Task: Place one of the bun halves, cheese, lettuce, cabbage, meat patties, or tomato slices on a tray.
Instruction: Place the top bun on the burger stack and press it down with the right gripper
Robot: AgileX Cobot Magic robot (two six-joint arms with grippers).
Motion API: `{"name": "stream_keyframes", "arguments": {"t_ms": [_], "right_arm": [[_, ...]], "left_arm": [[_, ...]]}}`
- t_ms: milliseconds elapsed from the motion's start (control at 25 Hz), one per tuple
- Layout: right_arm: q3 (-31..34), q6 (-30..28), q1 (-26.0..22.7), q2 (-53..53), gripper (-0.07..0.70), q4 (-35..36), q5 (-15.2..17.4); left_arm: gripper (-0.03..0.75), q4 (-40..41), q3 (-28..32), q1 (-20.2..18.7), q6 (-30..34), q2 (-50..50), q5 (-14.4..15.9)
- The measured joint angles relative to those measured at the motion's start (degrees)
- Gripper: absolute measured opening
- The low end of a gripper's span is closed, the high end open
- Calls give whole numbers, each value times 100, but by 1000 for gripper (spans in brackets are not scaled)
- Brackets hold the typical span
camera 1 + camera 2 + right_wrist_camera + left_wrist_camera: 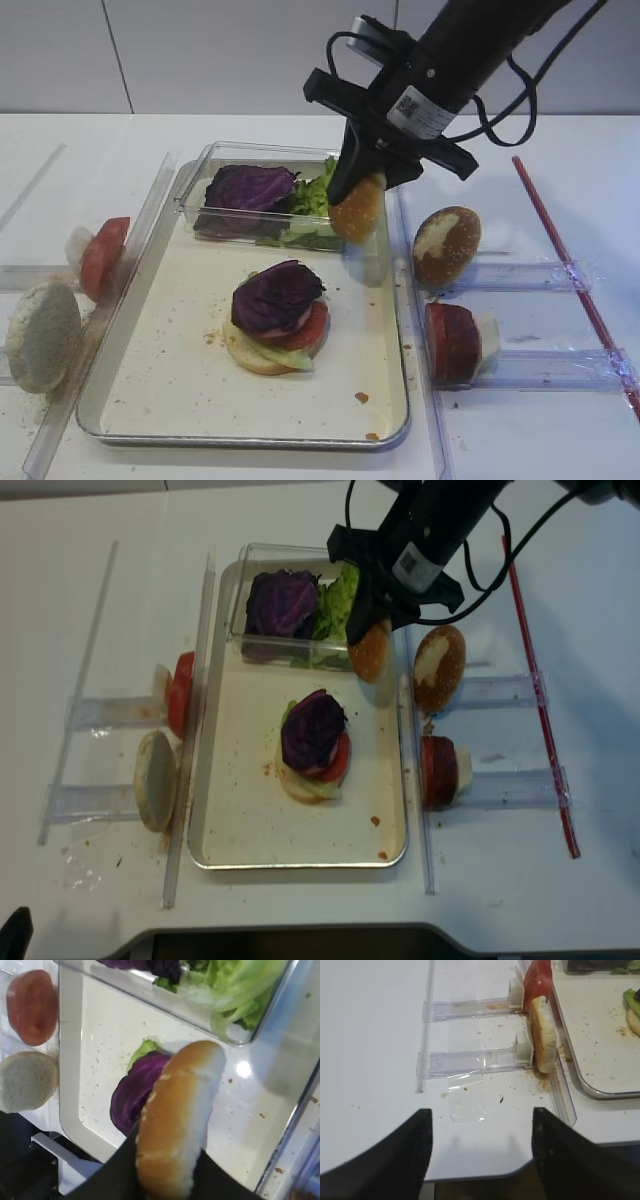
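The right gripper (358, 205) is hanging over the tray (180, 400) at about one o'clock from the tray's middle, its dark jaws pinching a golden-brown bun top (358, 210) on edge, so the bun is being held tilted and off the surface — in the right wrist view the same bun top (175, 1120) is filling the lower centre, crust to the left and pale cut face to the right, with the black fingers (112, 1180) pressing against both sides. Just behind it, at twelve o'clock on the tray, a small clear plastic box (215, 155) is holding dark purple cabbage (248, 187) on the left and frilly green lettuce (315, 192) on the right. Near the tray's middle a stack is sitting: a pale bun base (255, 358) at the bottom, a bit of green leaf, a tomato slice (310, 325) showing at its four o'clock edge, and a purple cabbage leaf (275, 295) on top. At three o'clock, off the tray, a brown bun with a whitish patch (446, 243) is leaning in a clear holder, and below it a dark meat patty (452, 342) is standing on edge. At nine o'clock a red slice (103, 256) and a pale floury bun half (42, 335) are standing likewise. The left gripper (480, 1150) is hovering above the bare white table (370, 1035), well apart from the food — its two dark fingers (405, 1150) are spread wide with nothing between them.
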Motion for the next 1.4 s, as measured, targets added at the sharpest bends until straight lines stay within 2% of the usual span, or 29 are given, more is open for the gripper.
{"name": "stream_keyframes", "arguments": {"t_ms": [120,320,440,560,680,800,920,1160,1400], "right_arm": [[231,-226,0,-194,124,166,1],[811,-875,0,-689,106,1027,-23],[1355,-1383,0,-922,104,1675,-274],[1946,-2166,0,-1058,102,2612,-470],[2520,-3129,0,-1094,101,3711,-481],[2996,-3738,0,-1094,100,4419,-541],[3225,-3960,0,-1094,99,4565,-681],[3291,-4010,0,-1057,99,4645,-1051],[3291,-4163,0,-589,99,5158,-984]], "left_arm": [[413,0,0,0,0,0,0],[413,0,0,0,0,0,0],[413,0,0,0,0,0,0],[413,0,0,0,0,0,0],[413,0,0,0,0,0,0],[413,0,0,0,0,0,0],[413,0,0,0,0,0,0],[413,0,0,0,0,0,0],[413,0,0,0,0,0,0]]}}
